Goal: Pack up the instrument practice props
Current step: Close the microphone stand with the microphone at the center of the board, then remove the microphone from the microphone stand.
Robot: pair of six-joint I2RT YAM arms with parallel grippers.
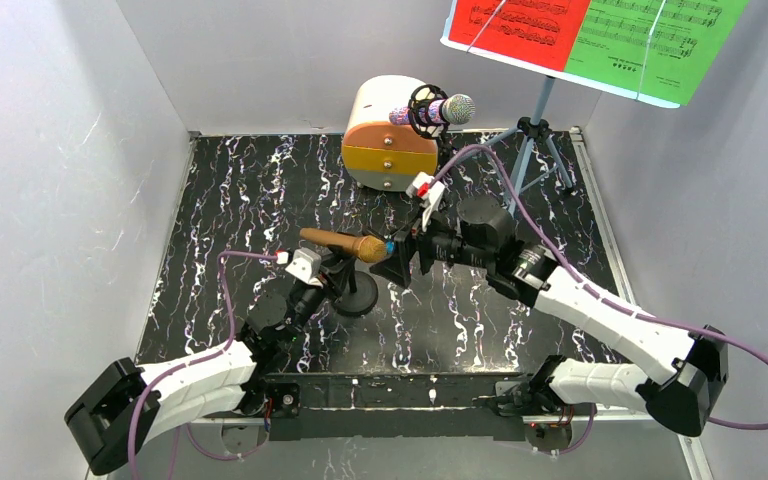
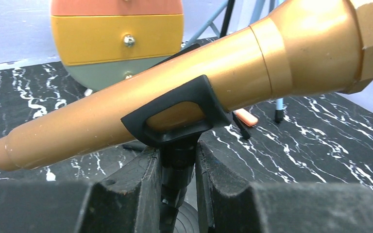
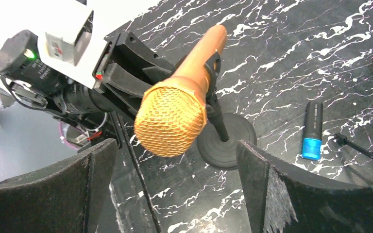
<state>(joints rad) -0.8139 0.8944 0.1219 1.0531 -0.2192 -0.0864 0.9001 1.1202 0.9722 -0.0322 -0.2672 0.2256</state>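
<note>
left wrist, left pincer [image 2: 176,162] clamping mic stand [image 2: 175,133]

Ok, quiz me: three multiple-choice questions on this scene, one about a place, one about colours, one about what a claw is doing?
1. Where is the silver-headed microphone?
A. beside the cabinet
B. inside a drawer
C. in a gripper

2. The sheets on the music stand are:
A. blue and yellow
B. red and green
C. both white

3. The right gripper is:
A. shut on a sheet
B. shut on a drawer knob
C. wide open

Answers: A, it sits in a mount beside the cabinet; B, the two colours show side by side; C, its fingers stand wide apart, gripping nothing.
</note>
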